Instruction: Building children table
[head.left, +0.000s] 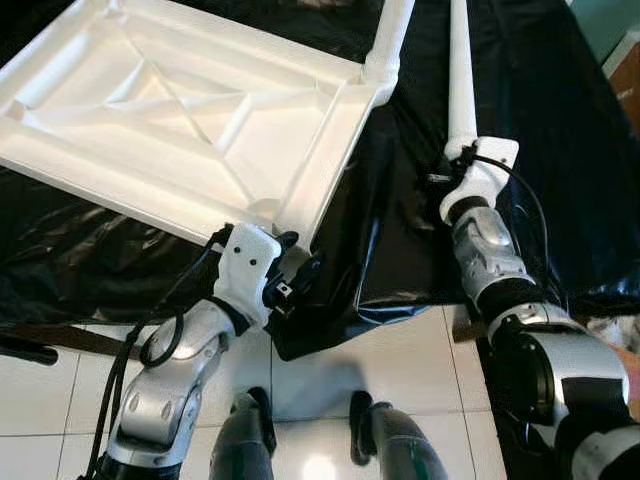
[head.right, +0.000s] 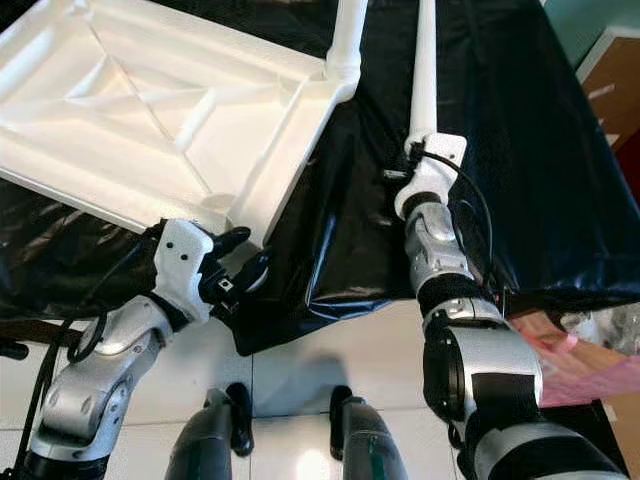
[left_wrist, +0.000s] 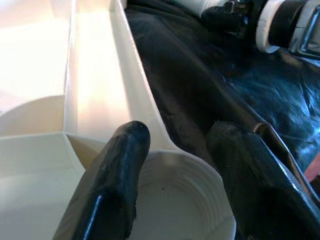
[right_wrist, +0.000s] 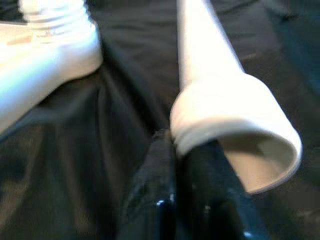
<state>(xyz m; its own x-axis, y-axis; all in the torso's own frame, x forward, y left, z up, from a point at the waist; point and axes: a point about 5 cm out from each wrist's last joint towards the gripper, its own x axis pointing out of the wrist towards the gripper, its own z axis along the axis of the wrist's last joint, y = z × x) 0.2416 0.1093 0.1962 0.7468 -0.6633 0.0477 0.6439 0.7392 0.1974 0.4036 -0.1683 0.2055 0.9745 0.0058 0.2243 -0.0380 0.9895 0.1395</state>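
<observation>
Tabletop (head.left: 180, 110) lies upside down on the black sheet (head.left: 560, 150), one leg (head.left: 392, 35) already fitted at 1 o'clock. Looks light, stiff, slick moulded plastic; hold rims and sockets. Left gripper (left_wrist: 175, 165), fingers spread, straddles the near corner socket (left_wrist: 180, 205). Right gripper (right_wrist: 187, 165) pinches the loose leg (head.left: 460, 75) at its threaded end, 3 o'clock of the tabletop.

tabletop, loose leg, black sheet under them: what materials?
Tabletop: white moulded plastic by the look, semi-gloss, ribbed underside, threaded corner socket. Leg: same white plastic, apparently hollow, open flared end. Sheet: thin black plastic film, probably; glossy, creased, draped over the edge.
</observation>
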